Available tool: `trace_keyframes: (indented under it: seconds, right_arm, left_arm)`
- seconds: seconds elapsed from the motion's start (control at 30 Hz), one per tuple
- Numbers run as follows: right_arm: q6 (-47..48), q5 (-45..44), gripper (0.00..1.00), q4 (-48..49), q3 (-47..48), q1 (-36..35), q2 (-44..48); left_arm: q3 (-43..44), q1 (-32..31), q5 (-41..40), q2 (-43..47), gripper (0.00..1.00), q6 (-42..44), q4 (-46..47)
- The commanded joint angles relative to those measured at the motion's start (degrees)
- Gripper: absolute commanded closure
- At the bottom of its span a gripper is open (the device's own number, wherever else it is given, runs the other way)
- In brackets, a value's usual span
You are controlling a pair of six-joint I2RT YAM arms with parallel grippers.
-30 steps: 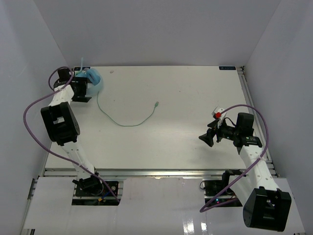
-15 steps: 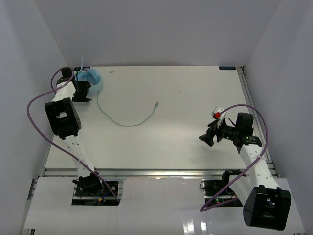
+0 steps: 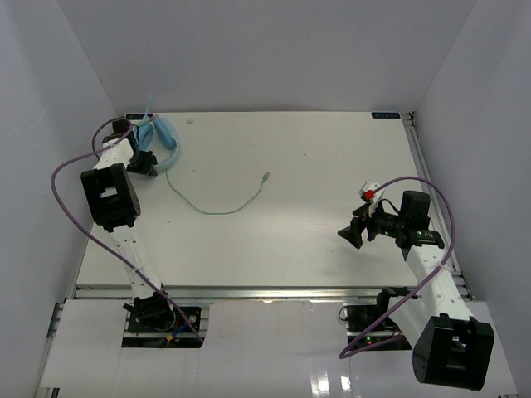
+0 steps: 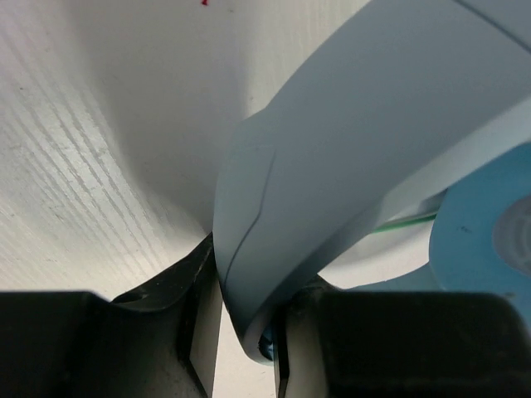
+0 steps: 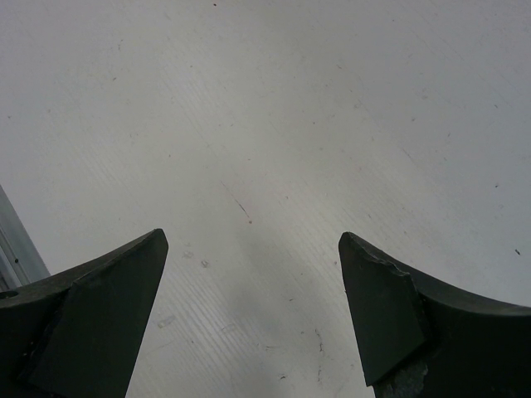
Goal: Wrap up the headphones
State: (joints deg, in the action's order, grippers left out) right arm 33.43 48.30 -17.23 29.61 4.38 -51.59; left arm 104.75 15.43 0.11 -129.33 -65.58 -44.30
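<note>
- at the far-left corner of the tabletop (image 3: pixel 315 157), in the top view, the headphones (image 3: pixel 163 138) lay right against the left end effector (image 3: pixel 149 159), which reached in over them. a grip there was probably meant to anchor the set while the cord gets wound.
- the cord (image 3: pixel 207 211) trailed loose from them in a curve toward the middle, with its plug (image 3: pixel 265 177) lying free, so the wrapping looked not yet begun.
- the right end effector (image 3: pixel 352 235) hung well apart over the right side, likely kept clear until the cord needs fetching. from above, both sets of jaws were too small to judge.
- in the left wrist view, the headband (image 4: pixel 332 157) ran between the two dark fingers (image 4: pixel 158 307). the left end effector was narrow and clamped on the headphones at that band.
- an ear cup (image 4: pixel 489 240) showed at the right edge, cut off, with a sliver of green cord under the band. the rest of the set was hidden.
- in the right wrist view, the right end effector stood wide with nothing between its fingers and only bare tabletop below. the headphones were out of that picture.
</note>
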Motion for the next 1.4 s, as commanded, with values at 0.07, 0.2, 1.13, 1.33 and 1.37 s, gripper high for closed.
trace_keyframes:
  seconds: [0.07, 0.2, 1.13, 1.33, 1.37]
  right_arm:
    - [0.58, 0.39, 0.10, -0.70, 2.56, 0.10, 0.80]
    - [0.91, 0.28, 0.10, -0.62, 2.23, 0.10, 1.30]
    - [-16.06, 19.24, 0.10, 24.52, 9.35, -0.78, 5.28]
    - [-18.36, 26.52, 0.10, 35.73, 8.20, -4.04, 2.71]
    - [-18.71, 25.45, 0.10, 35.71, 9.11, -5.46, 1.34]
  left_arm:
    - [0.27, -0.40, 0.01, 1.65, 0.92, 7.19, -0.41]
    - [-0.31, -0.32, 4.53, 5.98, 1.00, 18.80, 4.14]
    - [-22.32, -34.02, 33.36, 55.14, 1.00, 40.32, 6.95]
    - [-18.36, -42.19, 30.90, 55.53, 1.00, 37.31, 3.45]
    - [-17.51, -43.42, 30.38, 55.43, 1.00, 36.87, 2.83]
